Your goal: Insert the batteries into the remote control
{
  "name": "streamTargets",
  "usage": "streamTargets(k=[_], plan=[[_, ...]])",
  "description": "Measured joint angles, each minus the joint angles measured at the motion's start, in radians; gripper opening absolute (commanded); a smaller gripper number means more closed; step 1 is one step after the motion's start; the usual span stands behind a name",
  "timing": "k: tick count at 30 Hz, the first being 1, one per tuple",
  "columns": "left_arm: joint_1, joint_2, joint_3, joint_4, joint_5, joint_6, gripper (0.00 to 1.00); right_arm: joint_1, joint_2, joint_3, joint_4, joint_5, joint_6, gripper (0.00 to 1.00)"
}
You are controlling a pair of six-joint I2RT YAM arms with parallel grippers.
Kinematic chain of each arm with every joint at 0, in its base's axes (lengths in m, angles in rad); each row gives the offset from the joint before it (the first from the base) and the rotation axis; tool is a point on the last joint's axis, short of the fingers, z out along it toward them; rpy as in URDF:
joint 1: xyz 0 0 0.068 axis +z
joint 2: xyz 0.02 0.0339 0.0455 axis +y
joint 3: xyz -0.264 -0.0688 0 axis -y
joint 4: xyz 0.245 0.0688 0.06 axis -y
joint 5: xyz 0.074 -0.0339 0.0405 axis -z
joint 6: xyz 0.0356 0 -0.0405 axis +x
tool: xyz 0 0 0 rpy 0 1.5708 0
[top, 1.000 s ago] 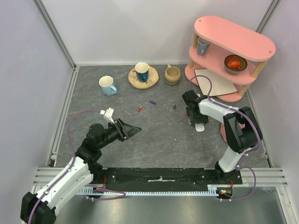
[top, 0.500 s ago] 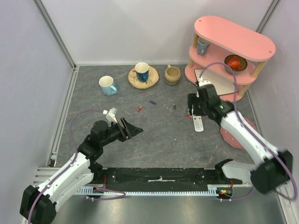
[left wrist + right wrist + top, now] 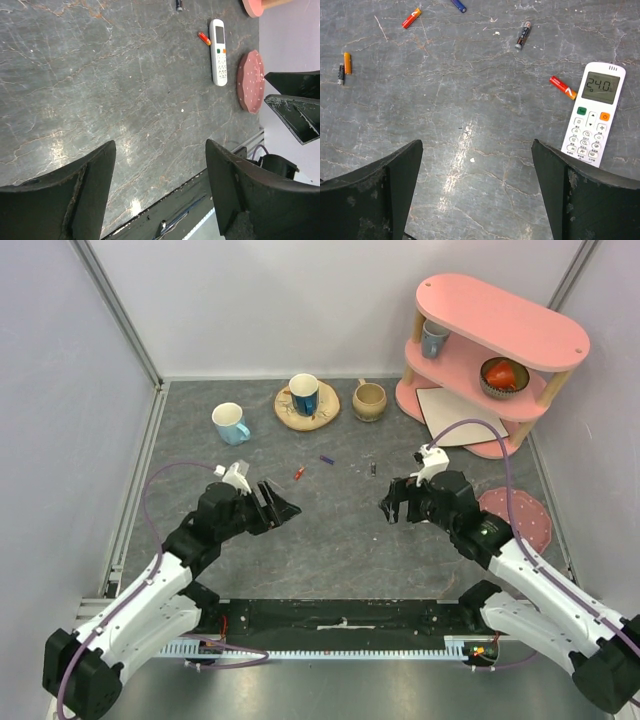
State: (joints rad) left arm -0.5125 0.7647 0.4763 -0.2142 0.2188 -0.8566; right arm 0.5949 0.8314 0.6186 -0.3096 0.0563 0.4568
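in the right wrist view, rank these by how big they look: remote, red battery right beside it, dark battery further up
1. remote control, clearly largest
2. red battery and dark battery: they look about the same length, too close to rank

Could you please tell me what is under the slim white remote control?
The slim white plastic remote control lies buttons-up, flat on the grey marbled tabletop. Its back and anything beneath it are covered, so I cannot see them.

Left gripper [image 3: 160,145] jaws spread over grey worktop [image 3: 100,75], white remote control [image 3: 218,50] well beyond the right-hand jaw, red battery [image 3: 204,38] just beside it
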Motion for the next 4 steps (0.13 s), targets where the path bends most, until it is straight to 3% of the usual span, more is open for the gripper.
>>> streamTargets(k=[4], plan=[[0.000,-0.044,0.000,-0.024,-0.047,-0.006,0.78,0.000,0.021,0.000,0.023,-0.003,-0.004,0.98]])
